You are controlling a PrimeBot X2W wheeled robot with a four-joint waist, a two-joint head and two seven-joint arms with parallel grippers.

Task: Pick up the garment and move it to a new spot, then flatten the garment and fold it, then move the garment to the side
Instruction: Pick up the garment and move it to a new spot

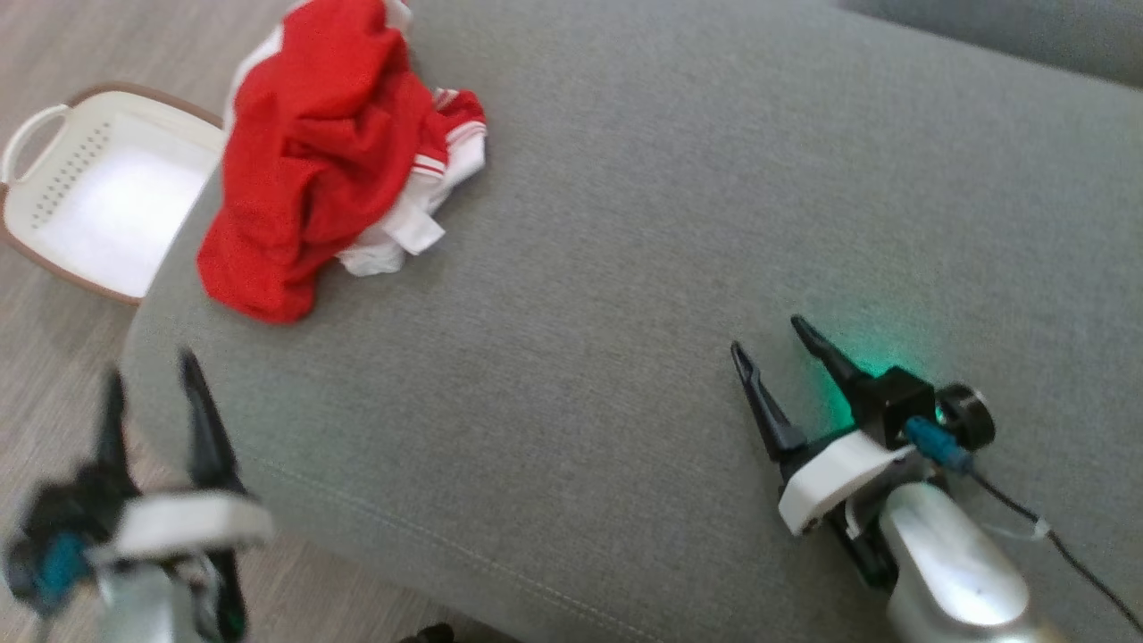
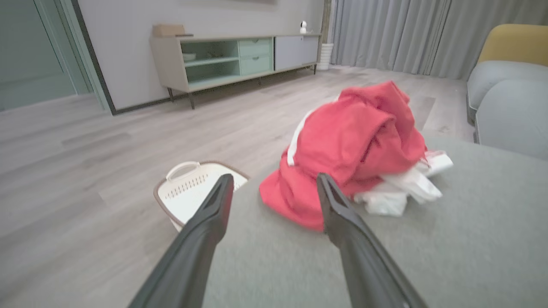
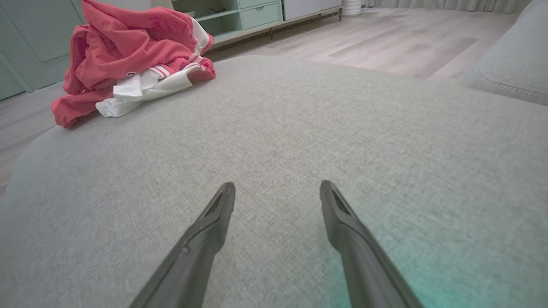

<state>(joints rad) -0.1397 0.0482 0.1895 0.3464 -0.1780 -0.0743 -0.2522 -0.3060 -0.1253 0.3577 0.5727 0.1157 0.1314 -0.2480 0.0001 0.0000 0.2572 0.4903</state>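
A crumpled red and white garment (image 1: pixel 321 152) lies in a heap at the far left of the grey cushion (image 1: pixel 625 223). The left wrist view shows the garment (image 2: pixel 355 141) just beyond my fingers, and in the right wrist view the garment (image 3: pixel 128 55) sits far off at the upper left. My left gripper (image 1: pixel 147 375) is open at the cushion's near left corner, short of the heap, with nothing in it. My right gripper (image 1: pixel 768 338) is open over the cushion's near right part, holding nothing. Both pairs of fingers stand wide apart in the wrist views (image 2: pixel 274 182) (image 3: pixel 277 188).
A white laundry basket (image 1: pixel 98 192) with a brown rim stands on the wood floor left of the cushion. Another grey cushion (image 2: pixel 509 111) lies to the right in the left wrist view. A sideboard (image 2: pixel 231 55) stands against the far wall. A black cable (image 1: pixel 1063 545) trails from my right wrist.
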